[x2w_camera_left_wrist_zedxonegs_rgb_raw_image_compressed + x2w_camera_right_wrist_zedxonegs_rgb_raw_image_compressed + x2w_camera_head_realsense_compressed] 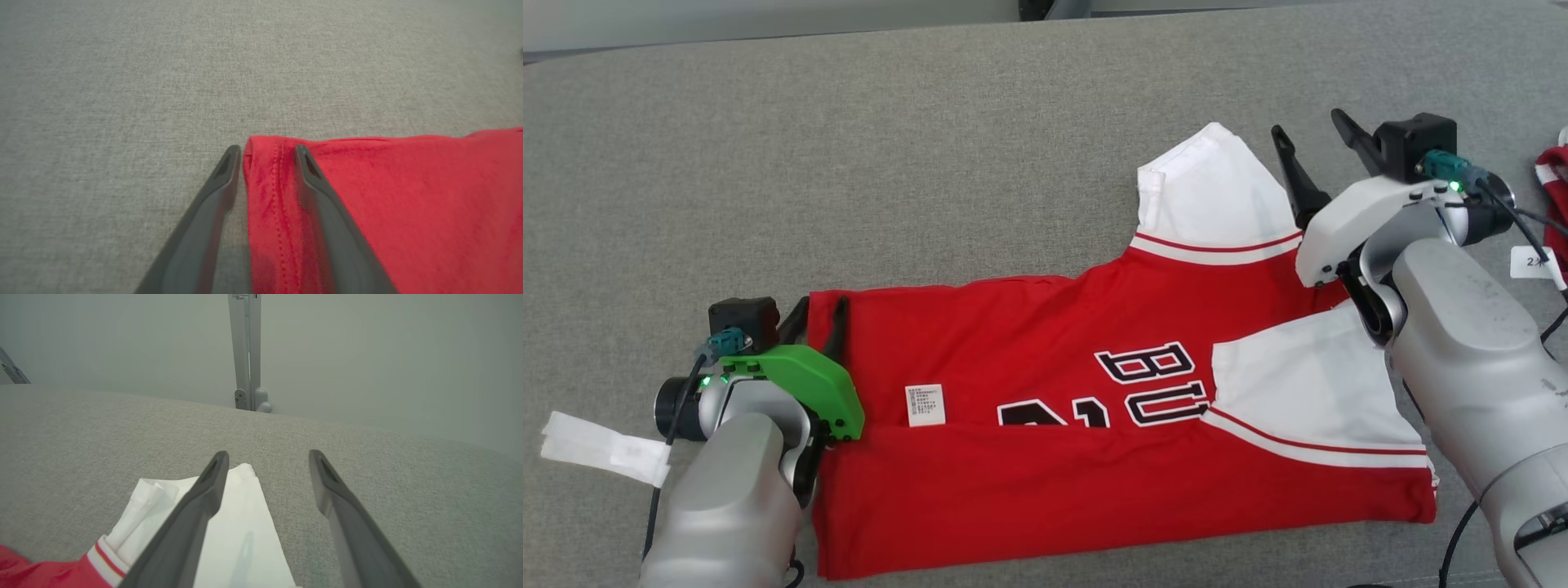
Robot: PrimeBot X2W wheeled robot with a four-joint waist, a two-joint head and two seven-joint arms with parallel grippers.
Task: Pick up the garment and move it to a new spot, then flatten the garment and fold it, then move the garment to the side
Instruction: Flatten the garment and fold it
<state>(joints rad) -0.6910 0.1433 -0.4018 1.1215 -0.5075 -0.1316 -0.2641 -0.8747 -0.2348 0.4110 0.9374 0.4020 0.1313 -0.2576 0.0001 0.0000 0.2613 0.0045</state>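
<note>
The garment (pixel 1045 359), a red jersey with white sleeves and black lettering, lies partly folded on the grey padded surface. My left gripper (pixel 822 314) is at its left hem. In the left wrist view the left gripper (pixel 267 152) stands open astride the hem's corner, one finger on bare grey cloth, the other on the red garment (pixel 408 196). My right gripper (pixel 1308 124) hangs open just right of the upper white sleeve (pixel 1209 188). In the right wrist view the right gripper (pixel 268 454) has nothing between its fingers, and the sleeve (pixel 241 539) lies under its left finger.
The grey padded surface (pixel 849 163) stretches far beyond the jersey to the back and left. Another red and white cloth (pixel 1553 180) sits at the right edge. A metal post (pixel 245 351) stands behind the surface's far edge.
</note>
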